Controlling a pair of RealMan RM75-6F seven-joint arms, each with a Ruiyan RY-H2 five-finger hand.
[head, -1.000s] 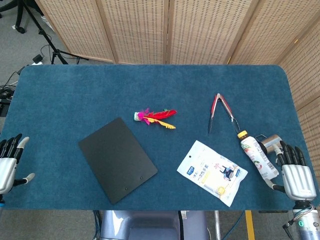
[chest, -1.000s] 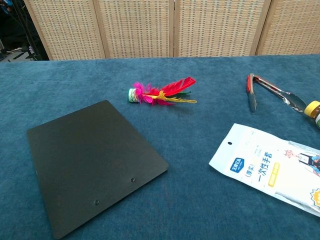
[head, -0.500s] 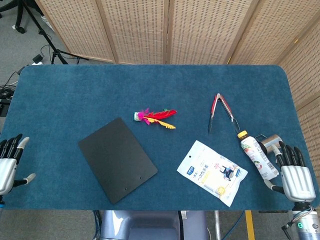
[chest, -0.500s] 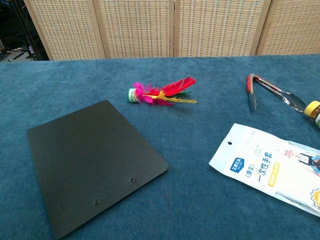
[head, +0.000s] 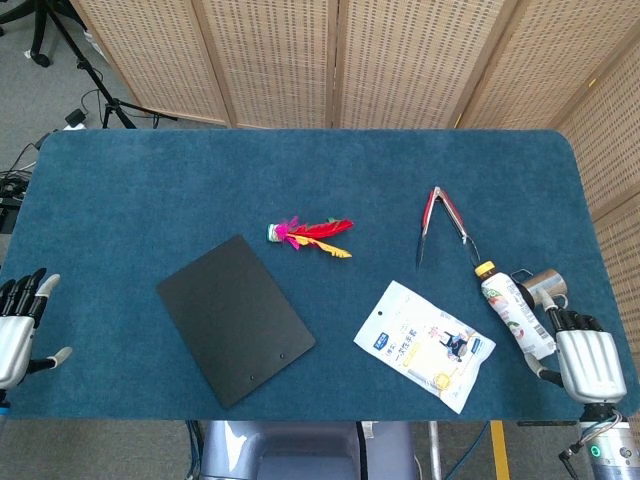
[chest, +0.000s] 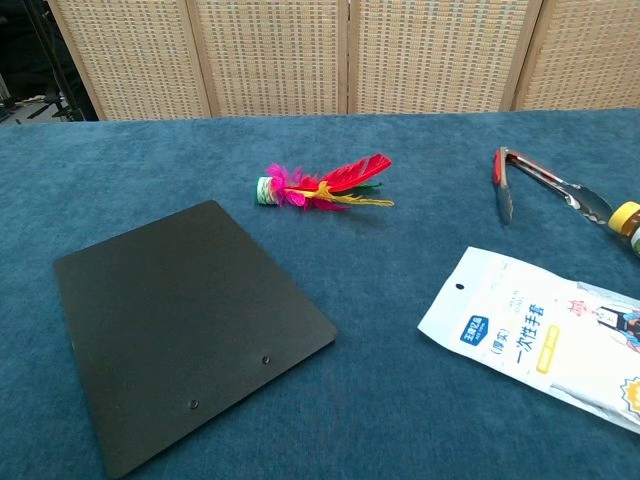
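My right hand (head: 588, 362) at table edge, fingers curled in, grasping nothing, just beside lying bottle (head: 517, 312), probably for side approach. Left hand (head: 18, 328) released, fingers apart, far from clipboard (head: 235, 318). Glove pkt (head: 424, 344) btw.

brightness: we see both views evenly and brightly lit.
shadows: we find them faint and soft.
glare: we note slight sheen on the white packet (chest: 545, 335).
focus: we find everything sharp.
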